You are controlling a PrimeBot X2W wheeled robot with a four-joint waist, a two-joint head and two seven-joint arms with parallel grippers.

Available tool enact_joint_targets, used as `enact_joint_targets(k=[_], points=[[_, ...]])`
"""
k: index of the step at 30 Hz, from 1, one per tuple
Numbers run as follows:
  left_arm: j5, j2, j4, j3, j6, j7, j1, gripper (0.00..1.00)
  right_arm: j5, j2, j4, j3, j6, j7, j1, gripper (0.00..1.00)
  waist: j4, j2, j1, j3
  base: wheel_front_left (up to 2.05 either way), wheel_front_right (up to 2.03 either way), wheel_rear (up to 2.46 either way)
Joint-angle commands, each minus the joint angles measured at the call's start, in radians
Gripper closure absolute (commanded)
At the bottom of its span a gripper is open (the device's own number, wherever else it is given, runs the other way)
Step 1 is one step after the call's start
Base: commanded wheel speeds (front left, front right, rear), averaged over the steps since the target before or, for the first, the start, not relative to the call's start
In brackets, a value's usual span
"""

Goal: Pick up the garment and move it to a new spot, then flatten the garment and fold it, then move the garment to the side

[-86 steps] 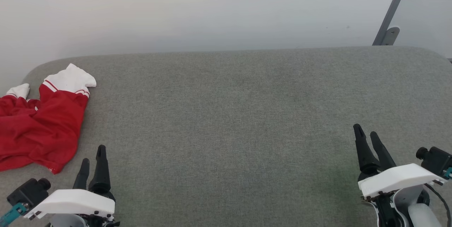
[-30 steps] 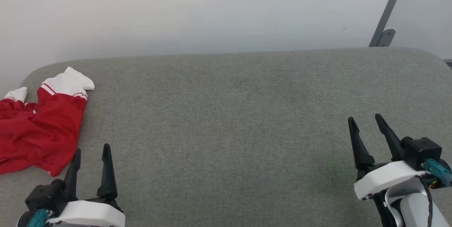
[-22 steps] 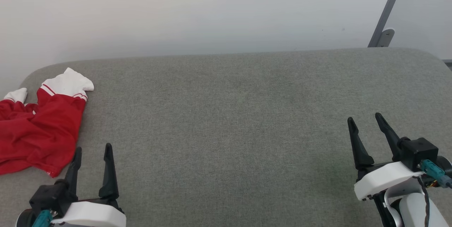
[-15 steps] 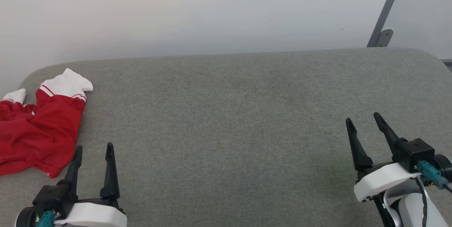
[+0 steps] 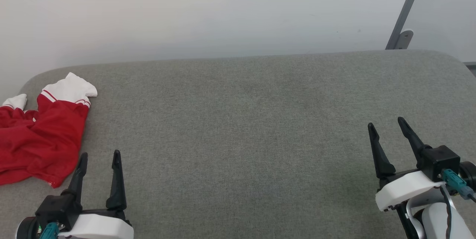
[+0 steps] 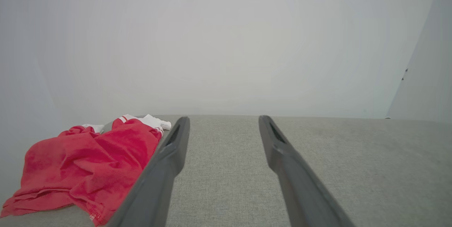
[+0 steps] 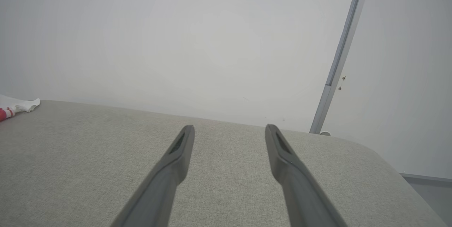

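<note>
As garment [image 5: 41, 135] lies bunched, pole [image 5: 404, 12] stands apart.

The scene is lit brightly and evenly by soft, diffuse light whose source cannot be made out. The grey worktop [image 5: 238, 120] is rendered matt and sharp in the head view, and a faint, soft shadow is cast on it just left of the right claw [image 5: 385, 122]. In the wrist views the wall [image 6: 226, 43] is darkened toward the corners. The near ends of the fingers [image 6: 152, 191] of the left claw [image 6: 223, 118] are blurred.
</note>
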Motion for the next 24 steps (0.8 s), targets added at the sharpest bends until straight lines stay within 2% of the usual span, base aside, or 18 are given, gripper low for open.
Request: enact_joint_targets(k=[1, 12, 24], points=[[-0.006, 0.001, 0.001, 0.003, -0.006, -0.007, 0.008, 0.0, 0.002, 0.002, -0.005, 0.0, 0.0, -0.005, 0.003, 0.0, 0.001, -0.0001, 0.0, 0.0, 0.0, 0.0, 0.0], [-0.031, -0.013, 0.045, 0.01, -0.02, -0.006, -0.017, 0.0, 0.001, 0.021, 0.009, 0.001, 0.0, -0.005, 0.004, 0.0, 0.042, -0.0001, 0.0, -0.009, 0.0, 0.0, 0.0], [-0.081, 0.002, 0.075, 0.059, 0.016, 0.039, -0.028, 0.0, 0.024, 0.032, 0.035, 0.101, 0.0, -0.005, -0.015, 0.0, 0.201, -0.0001, 0.0, -0.042, 0.0, 0.0, 0.0]])
